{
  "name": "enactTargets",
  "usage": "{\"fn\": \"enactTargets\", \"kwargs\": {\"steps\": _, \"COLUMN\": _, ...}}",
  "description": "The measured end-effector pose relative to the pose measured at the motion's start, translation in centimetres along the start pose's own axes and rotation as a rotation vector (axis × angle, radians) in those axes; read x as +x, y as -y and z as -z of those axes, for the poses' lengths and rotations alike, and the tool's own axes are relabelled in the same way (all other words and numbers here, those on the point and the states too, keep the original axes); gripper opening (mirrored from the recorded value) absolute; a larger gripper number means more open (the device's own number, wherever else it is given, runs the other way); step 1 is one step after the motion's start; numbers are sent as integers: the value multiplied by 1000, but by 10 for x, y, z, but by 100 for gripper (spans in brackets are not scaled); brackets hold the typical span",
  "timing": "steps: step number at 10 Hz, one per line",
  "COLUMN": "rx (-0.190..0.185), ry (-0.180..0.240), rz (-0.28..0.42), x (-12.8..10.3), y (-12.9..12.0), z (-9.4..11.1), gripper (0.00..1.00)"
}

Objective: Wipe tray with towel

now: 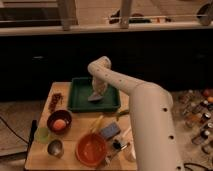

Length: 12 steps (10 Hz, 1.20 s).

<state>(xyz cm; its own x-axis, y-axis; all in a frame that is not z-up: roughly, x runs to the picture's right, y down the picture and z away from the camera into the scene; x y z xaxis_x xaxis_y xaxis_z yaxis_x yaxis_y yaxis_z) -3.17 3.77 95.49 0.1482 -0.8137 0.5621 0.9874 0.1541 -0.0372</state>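
Pressing pale towel (pixel 94 96) onto floor of dark green tray (pixel 79 95); gripper (pixel 98 87) low inside tray's right half, jaws pinching towel's top; wiping seemingly underway (cleanliness unreadable); left half judged not yet covered; orange bowl (pixel 91 148) near table's front edge.
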Motion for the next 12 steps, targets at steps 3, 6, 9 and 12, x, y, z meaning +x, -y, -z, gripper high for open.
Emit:
{"fn": "enactTargets", "kwargs": {"steps": 3, "rx": 13, "ry": 25, "rz": 56, "x": -25, "y": 0, "z": -2, "gripper": 0}}
{"fn": "enactTargets", "kwargs": {"steps": 6, "rx": -5, "ry": 53, "rz": 36, "x": -32, "y": -26, "z": -6, "gripper": 0}}
{"fn": "enactTargets", "kwargs": {"steps": 9, "rx": -50, "ry": 59, "rz": -32, "x": -28, "y": -71, "z": -5, "gripper": 0}}
{"fn": "enactTargets", "kwargs": {"steps": 12, "rx": -66, "ry": 11, "rz": -102, "x": -9, "y": -84, "z": 3, "gripper": 0}}
